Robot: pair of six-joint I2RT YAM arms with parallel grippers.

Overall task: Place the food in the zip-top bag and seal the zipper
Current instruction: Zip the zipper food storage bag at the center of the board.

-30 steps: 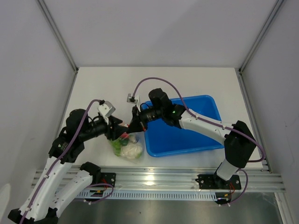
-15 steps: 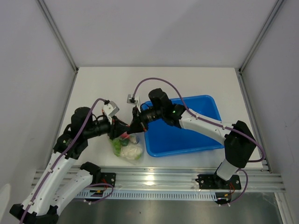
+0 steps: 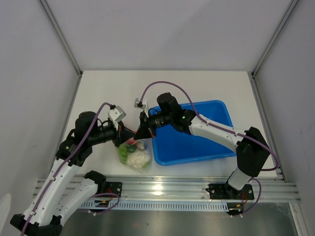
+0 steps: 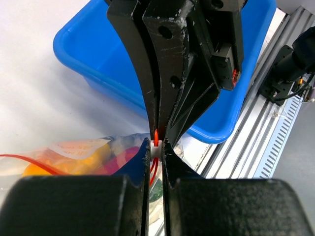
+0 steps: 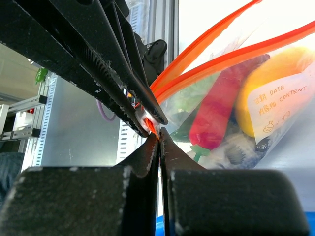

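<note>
Left pincer (image 4: 156, 145), bottom centre of its wrist view, is pinched tight on the zipper (image 4: 155, 134), nose to nose with the right pincer (image 4: 159, 126), clamped on the same strip. Below them sags the zip-top bag (image 4: 120, 148), food (image 4: 64, 157) inside: light, slippery film, so I judge the stiffer strip the surest hold. A blue tray (image 4: 93, 64) lies beyond.

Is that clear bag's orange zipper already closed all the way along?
No, the right wrist view shows the zipper as two orange halves spreading apart above the red chili.

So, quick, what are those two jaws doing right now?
Left gripper: jaws closed on the zipper.
Right gripper: jaws closed on the zipper.
</note>
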